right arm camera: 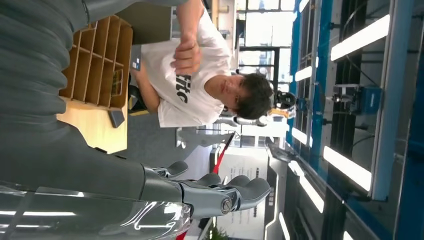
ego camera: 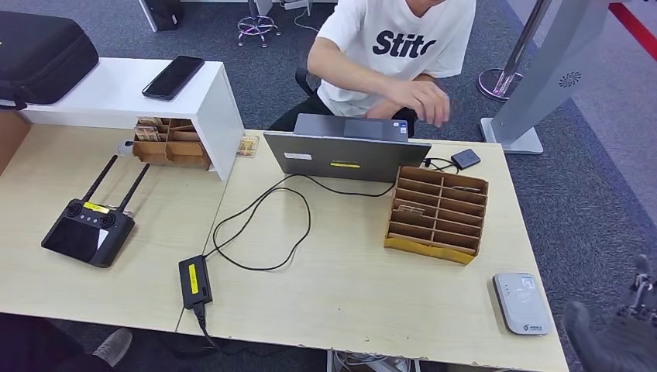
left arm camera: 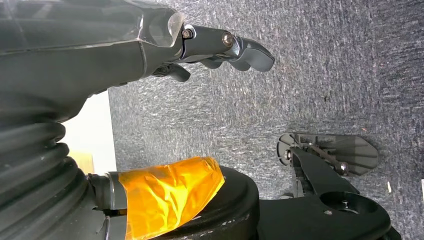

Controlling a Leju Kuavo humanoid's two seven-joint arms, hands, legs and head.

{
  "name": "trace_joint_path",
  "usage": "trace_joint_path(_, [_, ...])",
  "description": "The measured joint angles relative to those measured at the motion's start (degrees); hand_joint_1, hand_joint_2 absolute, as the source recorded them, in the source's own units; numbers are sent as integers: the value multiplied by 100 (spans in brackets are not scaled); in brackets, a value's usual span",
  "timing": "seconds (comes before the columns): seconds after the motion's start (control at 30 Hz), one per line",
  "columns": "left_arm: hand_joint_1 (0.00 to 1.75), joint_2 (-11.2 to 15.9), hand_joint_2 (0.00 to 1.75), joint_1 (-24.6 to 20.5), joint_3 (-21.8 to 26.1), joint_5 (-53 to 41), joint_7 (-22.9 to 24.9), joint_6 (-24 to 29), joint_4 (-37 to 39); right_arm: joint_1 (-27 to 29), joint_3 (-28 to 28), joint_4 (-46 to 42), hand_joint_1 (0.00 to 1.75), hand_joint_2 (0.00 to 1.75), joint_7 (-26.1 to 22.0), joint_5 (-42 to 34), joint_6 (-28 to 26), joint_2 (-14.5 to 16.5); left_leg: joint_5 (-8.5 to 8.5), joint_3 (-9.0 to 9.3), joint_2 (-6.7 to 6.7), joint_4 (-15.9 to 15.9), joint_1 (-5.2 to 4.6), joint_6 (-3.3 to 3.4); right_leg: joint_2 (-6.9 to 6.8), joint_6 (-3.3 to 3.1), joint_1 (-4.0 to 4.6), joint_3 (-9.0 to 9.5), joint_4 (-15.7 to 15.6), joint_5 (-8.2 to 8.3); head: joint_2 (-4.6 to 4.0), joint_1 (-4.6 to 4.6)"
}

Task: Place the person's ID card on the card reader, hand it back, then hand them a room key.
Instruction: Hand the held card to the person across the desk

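Nothing started yet, by my read: I am waiting on the ID card, which I cannot make out. The person's hand [ego camera: 422,99] hovers at 12 o'clock over the laptop [ego camera: 345,155]. My left hand [left arm camera: 220,47] hangs over carpet, fingers loose, holding nothing; my right hand [right arm camera: 220,192] is raised beside the desk, released too. The card reader [ego camera: 521,303] sits at 4 o'clock near the desk edge. Next I must reach for the card past the cardboard key rack [ego camera: 438,213], with the loose cable [ego camera: 259,225] at 9 o'clock.
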Motion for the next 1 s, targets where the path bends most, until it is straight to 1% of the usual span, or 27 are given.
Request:
trace_joint_path(0.13, [0,2,175,-1,1,-14,17,5,0,-70,-491,148,0,175,92,-739,32,0,0,-1,0,0,0,0,-1,0,0,0,0,0,0,0])
trace_joint_path(0.23, [0,6,175,-6,0,-31,59,7,0,-109,-846,282,0,175,197,-1531,277,-2,0,-2,0,0,0,0,-1,0,0,0,0,0,0,0])
trace_joint_path(0.3, [0,8,175,-8,0,-34,74,7,0,-133,-1049,377,0,175,252,-1892,446,-2,0,-2,0,0,0,0,-1,0,0,0,0,0,0,0])
trace_joint_path(0.37, [0,10,175,-10,0,-39,86,7,0,-158,-1186,480,0,175,341,-2304,698,-3,0,-2,0,-1,0,0,0,0,0,0,0,0,0,-1])
trace_joint_path(0.47, [0,11,175,-13,0,-48,99,7,-2,-247,-1454,752,0,175,558,-3108,1336,-14,0,-1,0,-1,0,0,-1,0,1,1,0,0,0,-1])
trace_joint_path(0.53, [0,11,175,-13,1,-54,99,7,-2,-335,-1695,1001,0,175,716,-3511,1715,-26,0,-2,0,-1,0,0,-1,0,0,1,0,0,0,0])
trace_joint_path(0.6, [0,11,175,-13,0,-60,97,7,-3,-420,-1930,1246,0,175,841,-3663,1942,-36,0,-2,0,-1,0,0,-2,0,0,2,0,0,0,0])
trace_joint_path(0.67, [0,15,175,-13,0,-63,91,7,-6,-509,-2143,1464,0,175,918,-3627,2036,-44,0,-2,0,-1,0,0,-2,0,0,2,0,0,0,0])
trace_joint_path(1.0, [0,46,175,-13,-1,-120,94,10,-40,-990,-2958,2413,0,175,1049,-3376,2042,-75,0,0,1,-1,0,0,-1,0,1,1,0,0,0,1])
